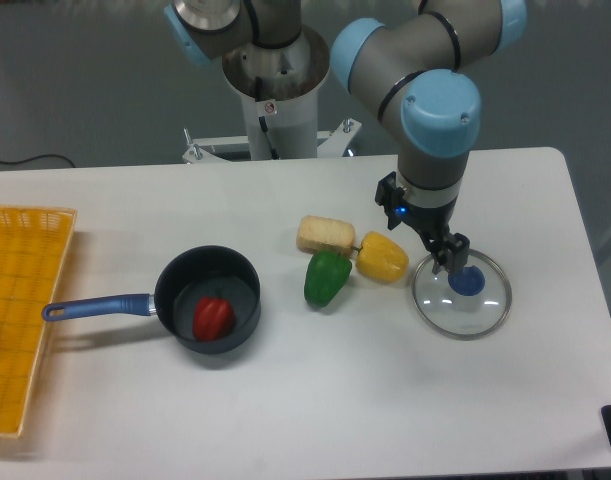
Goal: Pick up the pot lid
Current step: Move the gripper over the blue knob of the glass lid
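Blue knob [466, 281] uppermost, the pot lid [443, 306] lies flat on the white table [365, 390], right of centre from where I stand. The hand [422, 238] points downward at the end of the grey arm [433, 115]. Its two fingers are set wide apart, with nothing gripped between them. One fingertip appears near the knob; contact cannot be determined from this angle.

Left of the lid are a yellow item [383, 258], a green item [328, 278] and a tan block [326, 235], grouped closely. Farther left, the black pot [237, 320] stands upright and contains a red item [214, 318]. Its blue handle [100, 307] extends left, toward the orange-yellow crate [15, 370] at the edge of view
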